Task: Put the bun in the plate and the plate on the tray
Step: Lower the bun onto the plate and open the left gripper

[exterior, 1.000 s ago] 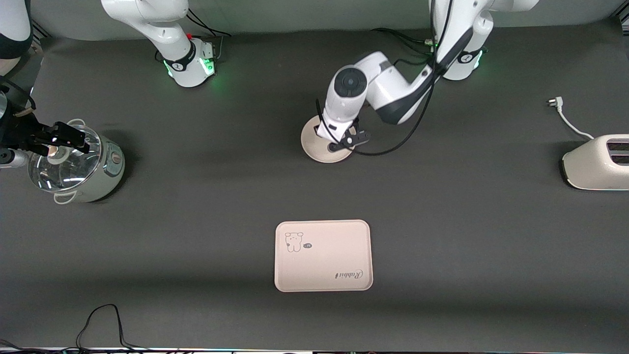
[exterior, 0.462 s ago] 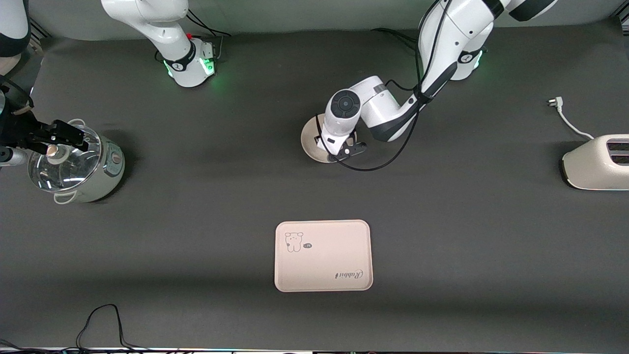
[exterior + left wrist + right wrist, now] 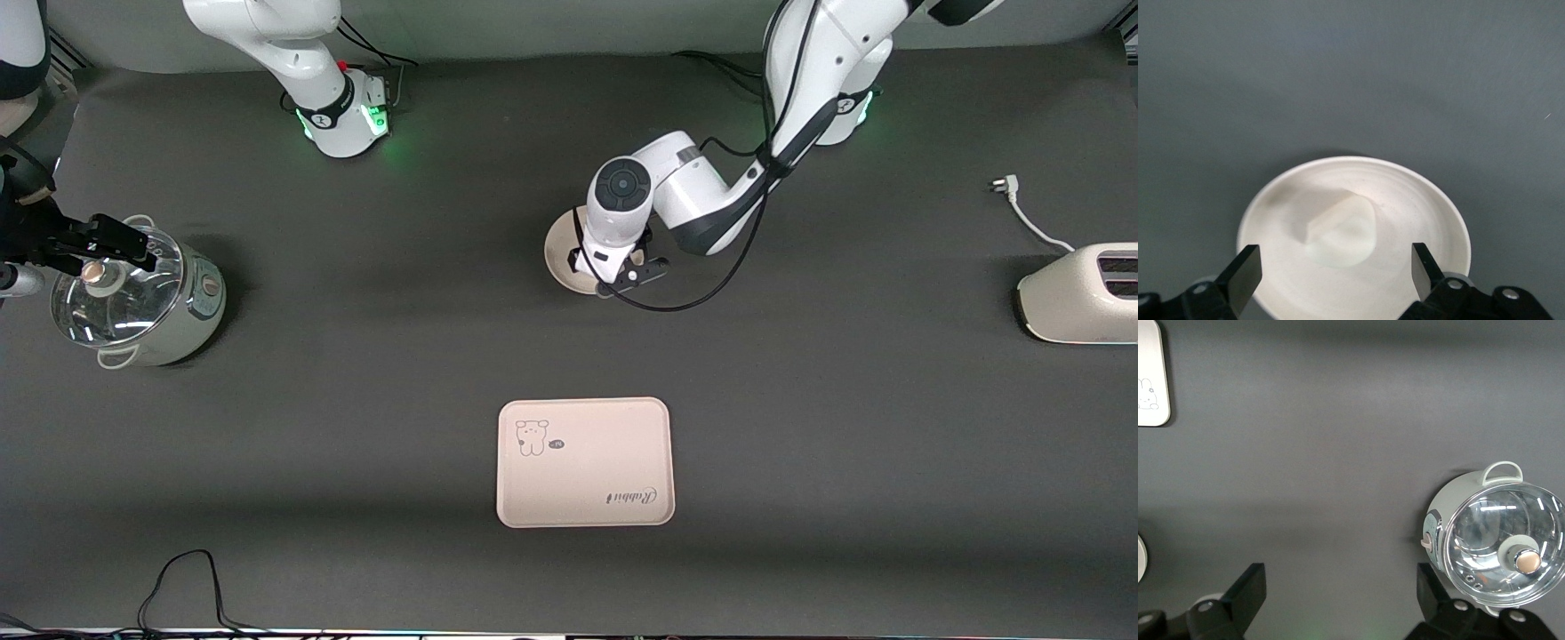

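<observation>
The round cream plate lies on the dark mat at mid-table, farther from the front camera than the tray. The left arm's wrist covers most of the plate in the front view. In the left wrist view the plate holds the off-white bun at its middle. My left gripper hangs low over the plate, open and empty, one finger on each side of the bun and short of it. My right gripper waits open and empty over the pot at the right arm's end.
A pale green pot with a glass lid stands at the right arm's end, also in the right wrist view. A white toaster with its cord stands at the left arm's end. A black cable lies near the front edge.
The left arm has lowered its gripper over the plate, so its wrist now covers more of the plate. The right gripper has barely moved. The plate and tray stay put.
</observation>
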